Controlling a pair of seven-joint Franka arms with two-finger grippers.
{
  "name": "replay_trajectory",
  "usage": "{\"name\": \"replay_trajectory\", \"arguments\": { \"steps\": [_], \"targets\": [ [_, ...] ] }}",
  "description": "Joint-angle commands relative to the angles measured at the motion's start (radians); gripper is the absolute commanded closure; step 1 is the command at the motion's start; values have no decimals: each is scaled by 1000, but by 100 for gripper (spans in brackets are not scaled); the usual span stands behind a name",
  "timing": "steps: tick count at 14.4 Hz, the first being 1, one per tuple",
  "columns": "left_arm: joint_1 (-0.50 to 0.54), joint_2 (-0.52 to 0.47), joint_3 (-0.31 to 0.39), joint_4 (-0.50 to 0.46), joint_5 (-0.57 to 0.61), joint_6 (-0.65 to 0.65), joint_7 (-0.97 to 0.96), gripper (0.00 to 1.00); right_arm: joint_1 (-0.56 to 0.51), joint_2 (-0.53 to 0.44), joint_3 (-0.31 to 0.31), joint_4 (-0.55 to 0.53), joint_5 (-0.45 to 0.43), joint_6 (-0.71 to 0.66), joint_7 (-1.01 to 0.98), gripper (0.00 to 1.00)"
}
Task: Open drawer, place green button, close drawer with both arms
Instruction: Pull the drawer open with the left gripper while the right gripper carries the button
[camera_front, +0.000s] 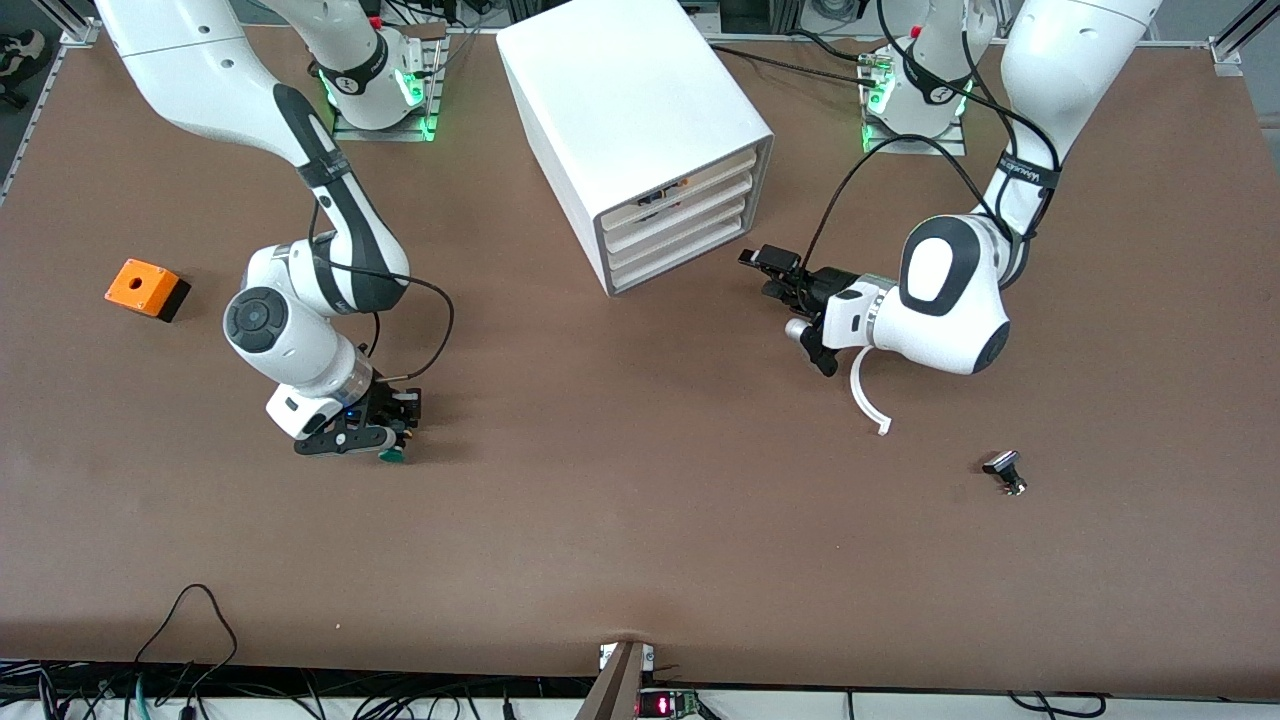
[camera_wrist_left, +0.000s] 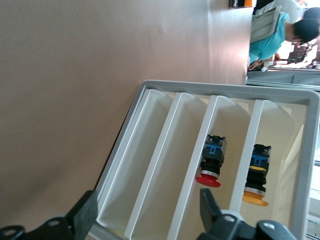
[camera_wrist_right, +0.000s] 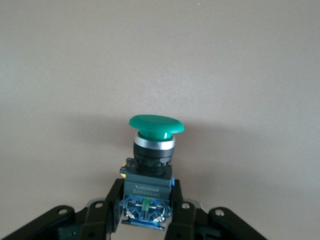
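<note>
Colours on the bench, mostly brown and white with a few bright bits

The table (camera_front: 640, 520) is plain flat brown, no pattern. The cabinet (camera_front: 630, 110) is white with a grey frame, its drawer fronts (camera_front: 672, 232) cream, and the top slot holds an orange-and-black button (camera_front: 665, 192). Both arms are glossy white with black joints and cables, green lights glowing at their bases; the right gripper (camera_wrist_right: 147, 212) and left gripper (camera_wrist_left: 150, 220) are black. The button (camera_wrist_right: 156, 145) has a shiny green cap, silver ring, black body and a blue base. An orange box (camera_front: 146, 288) with black underside sits toward the right arm's end. Seen from the left wrist, the cabinet's inside is white, with a red-capped button (camera_wrist_left: 211, 160) and an orange-capped one (camera_wrist_left: 257, 175).
</note>
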Motion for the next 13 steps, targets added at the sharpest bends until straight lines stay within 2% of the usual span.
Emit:
{"name": "replay_trajectory", "arguments": {
  "steps": [1,3,7,11,13],
  "targets": [
    [-15,0,-1,-77,-59,62,115,15,-3,-8,2,100,17,-155,60,100],
    [-33,3,-1,-129,-78,116,164,17,-5,-7,2,167,21,-258,89,100],
    [-62,35,-1,-225,-292,121,362,19,0,-11,4,236,99,-378,110,100],
    [-124,49,-2,-275,-415,121,427,34,9,-24,11,331,99,-525,228,100],
    [-157,50,-2,-278,-460,121,427,38,21,-25,13,402,99,-635,278,100]
  ]
}}
